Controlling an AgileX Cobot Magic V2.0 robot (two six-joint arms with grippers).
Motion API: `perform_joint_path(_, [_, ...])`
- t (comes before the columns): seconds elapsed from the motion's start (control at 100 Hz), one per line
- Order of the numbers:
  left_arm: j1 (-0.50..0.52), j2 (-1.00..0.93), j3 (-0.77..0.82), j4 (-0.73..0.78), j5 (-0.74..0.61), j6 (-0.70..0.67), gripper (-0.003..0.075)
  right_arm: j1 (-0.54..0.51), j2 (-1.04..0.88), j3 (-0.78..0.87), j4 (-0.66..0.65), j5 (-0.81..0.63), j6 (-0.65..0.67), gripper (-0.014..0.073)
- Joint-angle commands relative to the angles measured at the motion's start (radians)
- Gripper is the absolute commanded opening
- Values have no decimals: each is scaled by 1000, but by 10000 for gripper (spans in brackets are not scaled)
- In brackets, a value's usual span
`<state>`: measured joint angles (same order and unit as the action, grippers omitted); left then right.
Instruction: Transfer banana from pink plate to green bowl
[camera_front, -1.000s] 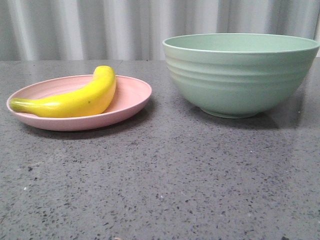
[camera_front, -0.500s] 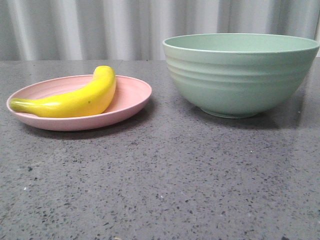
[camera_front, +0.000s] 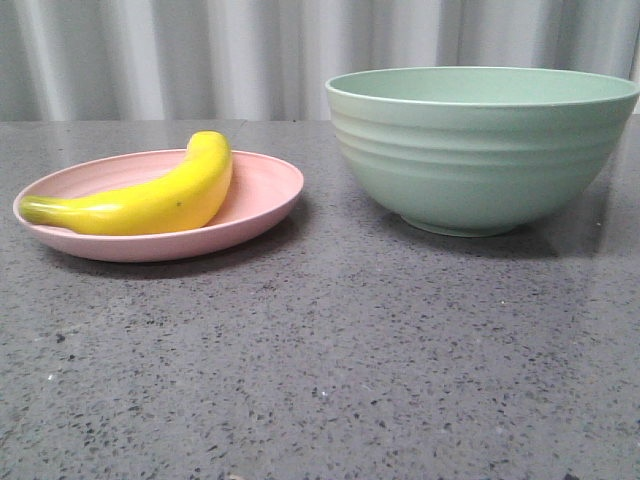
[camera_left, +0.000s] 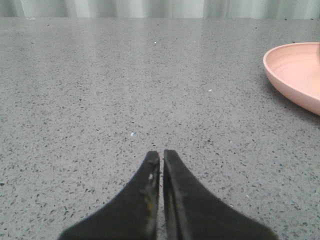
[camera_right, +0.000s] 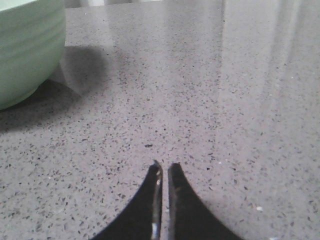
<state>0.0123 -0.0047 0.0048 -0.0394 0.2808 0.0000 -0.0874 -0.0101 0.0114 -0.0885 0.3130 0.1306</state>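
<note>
A glossy yellow banana (camera_front: 150, 200) lies curved on the pale pink plate (camera_front: 265, 195) at the left of the front view, its greenish stem end pointing left. The tall ridged green bowl (camera_front: 480, 150) stands to the right of the plate, apart from it. Neither arm appears in the front view. My left gripper (camera_left: 161, 155) is shut with nothing in it, low over bare table, and the pink plate's rim (camera_left: 295, 75) shows off to one side. My right gripper (camera_right: 165, 167) is shut and empty too, with the green bowl's wall (camera_right: 27, 50) at the edge of its view.
A grey speckled stone table (camera_front: 330, 370) carries everything. A pale pleated curtain (camera_front: 200, 55) hangs behind its far edge.
</note>
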Motion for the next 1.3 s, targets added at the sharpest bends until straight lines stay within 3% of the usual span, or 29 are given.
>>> perform_joint_path(0.0, [1,-28,8,-6,-92,-7,-20,-6,-19,23,-14,-95,-4,-69])
perform_joint_path(0.83, [1,-28,8,-4,-219,-7,-20,-6,-19,23,-14,-300,-4,-69])
perform_joint_path(1.29, [1,-28,-25,-57,-292,-7,-20,-6,-1,-24,13,-335,-4,-69])
